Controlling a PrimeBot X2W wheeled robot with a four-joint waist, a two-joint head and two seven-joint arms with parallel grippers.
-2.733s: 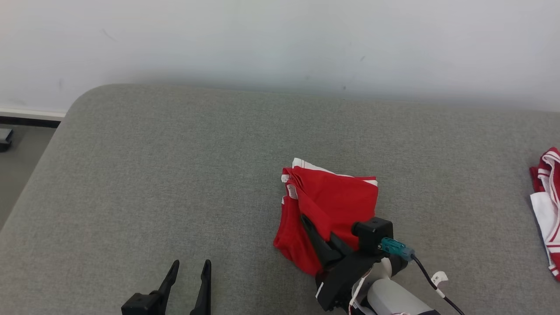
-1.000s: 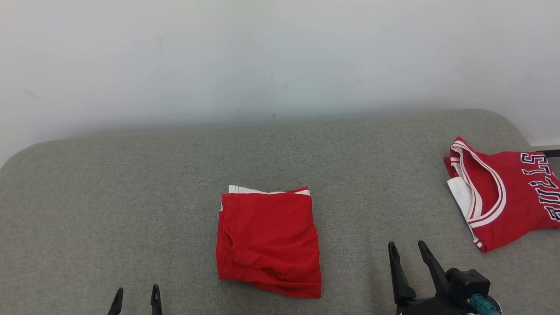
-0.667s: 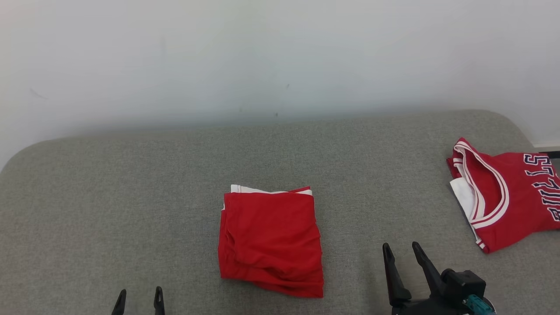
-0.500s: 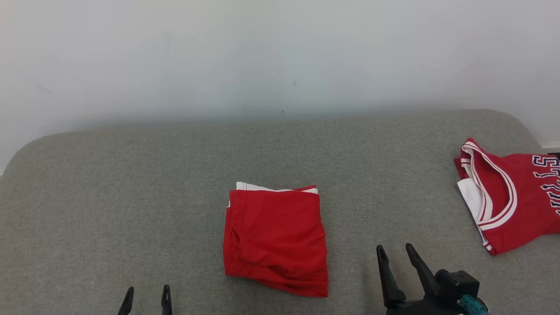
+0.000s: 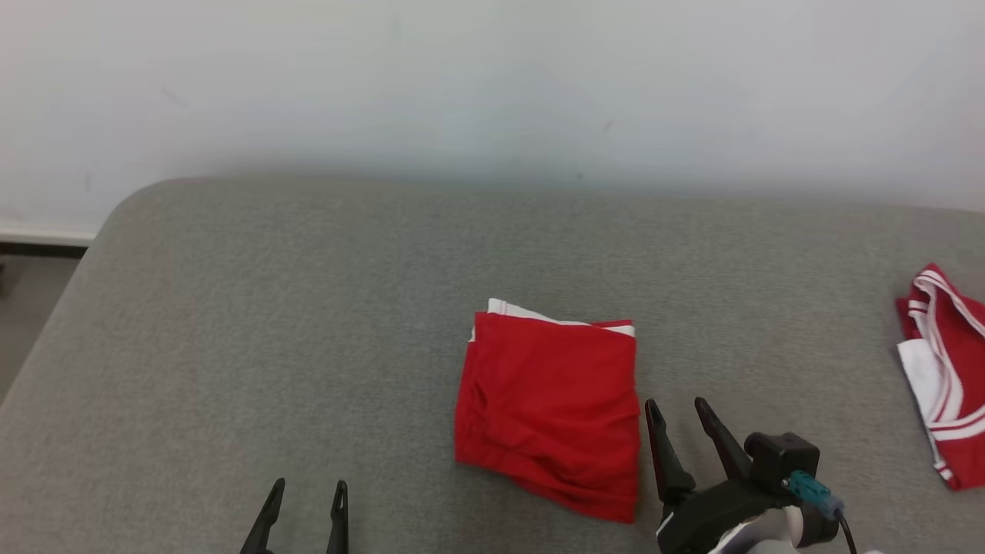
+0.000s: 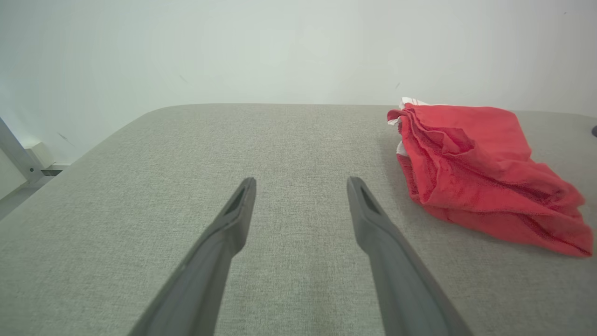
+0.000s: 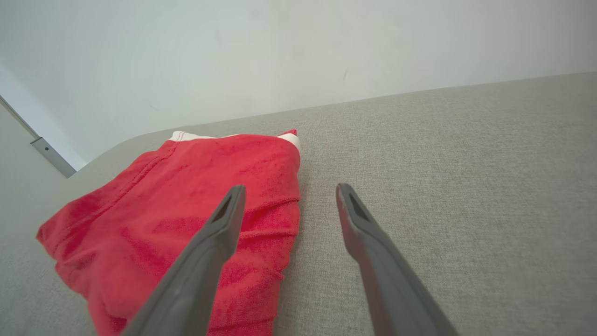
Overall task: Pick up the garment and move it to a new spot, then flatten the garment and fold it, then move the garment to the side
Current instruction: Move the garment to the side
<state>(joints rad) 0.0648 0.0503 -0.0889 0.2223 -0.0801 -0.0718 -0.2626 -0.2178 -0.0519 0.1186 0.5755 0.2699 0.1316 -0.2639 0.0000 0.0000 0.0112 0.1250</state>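
Note:
The garment (image 5: 550,412) is a red cloth with white trim, folded into a rough square and lying in the middle of the grey cushion (image 5: 269,308). It also lies at the right in the left wrist view (image 6: 475,163) and at the left in the right wrist view (image 7: 186,219). My right gripper (image 5: 677,412) stands open just right of the garment's near right corner, holding nothing; in its own view (image 7: 288,190) its left finger overlaps the red cloth. My left gripper (image 5: 308,492) is open and empty near the front edge, well left of the garment, as its own view (image 6: 301,182) shows.
A second red garment with white trim (image 5: 943,369) lies at the cushion's far right. A pale wall (image 5: 492,77) runs behind the cushion. The cushion's rounded left corner (image 5: 115,215) drops to the floor (image 5: 31,308).
The head camera has swung left, so everything sits further right in the picture. The right gripper has let go of the garment and pulled back to its right side. The garment lies folded.

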